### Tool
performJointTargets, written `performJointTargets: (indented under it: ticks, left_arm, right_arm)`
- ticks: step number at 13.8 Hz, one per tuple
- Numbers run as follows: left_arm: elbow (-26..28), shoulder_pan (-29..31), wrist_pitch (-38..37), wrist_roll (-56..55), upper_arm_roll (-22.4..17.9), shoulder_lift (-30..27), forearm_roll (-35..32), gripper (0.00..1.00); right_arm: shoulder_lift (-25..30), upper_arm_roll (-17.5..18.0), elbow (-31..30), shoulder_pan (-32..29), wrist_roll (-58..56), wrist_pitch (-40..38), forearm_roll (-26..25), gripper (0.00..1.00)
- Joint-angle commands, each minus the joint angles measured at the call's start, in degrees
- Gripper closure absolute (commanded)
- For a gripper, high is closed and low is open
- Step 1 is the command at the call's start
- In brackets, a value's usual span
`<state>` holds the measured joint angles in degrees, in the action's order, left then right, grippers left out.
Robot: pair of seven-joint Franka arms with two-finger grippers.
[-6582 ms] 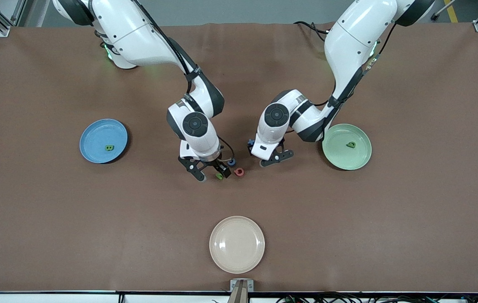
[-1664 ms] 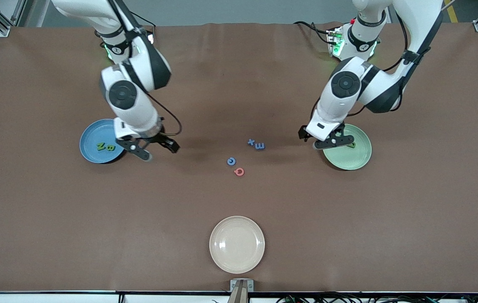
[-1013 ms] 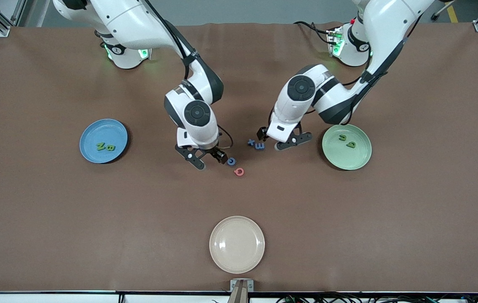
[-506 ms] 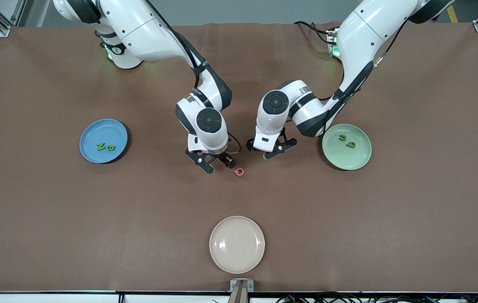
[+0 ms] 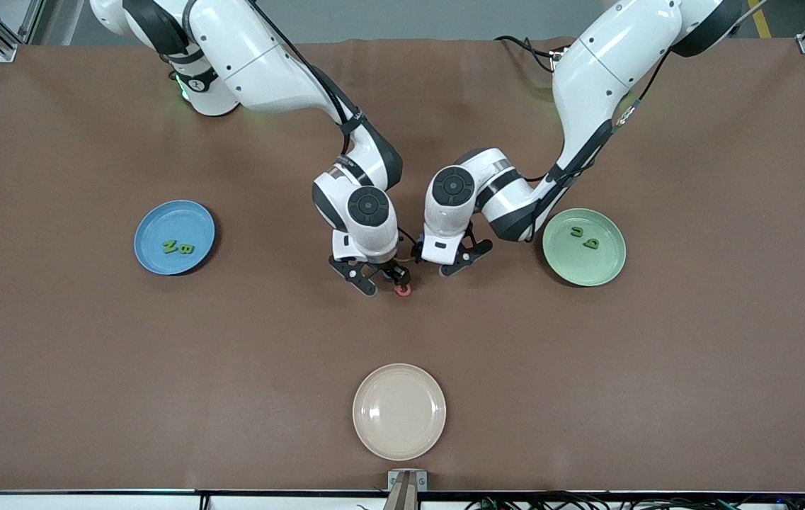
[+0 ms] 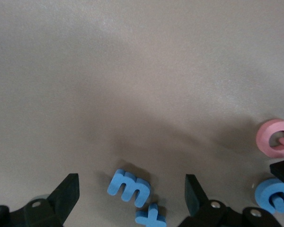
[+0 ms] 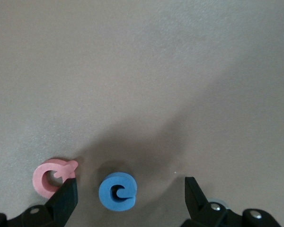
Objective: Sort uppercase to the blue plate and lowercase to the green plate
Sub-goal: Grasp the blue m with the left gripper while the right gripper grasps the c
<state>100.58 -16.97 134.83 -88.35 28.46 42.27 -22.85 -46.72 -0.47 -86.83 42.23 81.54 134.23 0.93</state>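
My right gripper [image 5: 382, 278] is open and low over the blue G [image 7: 117, 191], which lies between its fingers in the right wrist view. The pinkish-red Q [image 5: 403, 290] lies on the table beside one finger [image 7: 65, 196]. My left gripper [image 5: 444, 256] is open and low over the blue m [image 6: 130, 188] and blue t [image 6: 151, 216], both between its fingers. The blue plate [image 5: 161, 219] holds the green N [image 5: 169, 246] and green B [image 5: 185, 248]. The green plate [image 5: 586, 269] holds the green u [image 5: 576, 231] and green b [image 5: 591, 244].
A cream-white plate [image 5: 399, 411] stands near the front camera's edge of the table. The two wrists are close together over the middle of the table. The left wrist view also shows the Q [image 6: 276, 137] and the G [image 6: 274, 195].
Both grippers left their plates, where the N and u now lie, and came to the middle. In the last half second each has shifted slightly and settled over its letters.
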Motion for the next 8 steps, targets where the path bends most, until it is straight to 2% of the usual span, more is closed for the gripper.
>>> performJointTargets:
  ticks: [1, 8]
  left_arm:
    - [-1.53, -0.78, -0.09, -2.96, -0.60, 0.97, -0.97, 0.06]
    - [-1.36, -1.22, 1.14, -3.93, -0.60, 1.85, -0.45, 0.10]
  right_arm:
    - [-1.18, -0.67, 1.84, 1.02, 0.91, -0.11, 0.04, 0.00]
    - [-1.53, -0.59, 1.75, 1.37, 1.34, -0.46, 0.48, 0.05]
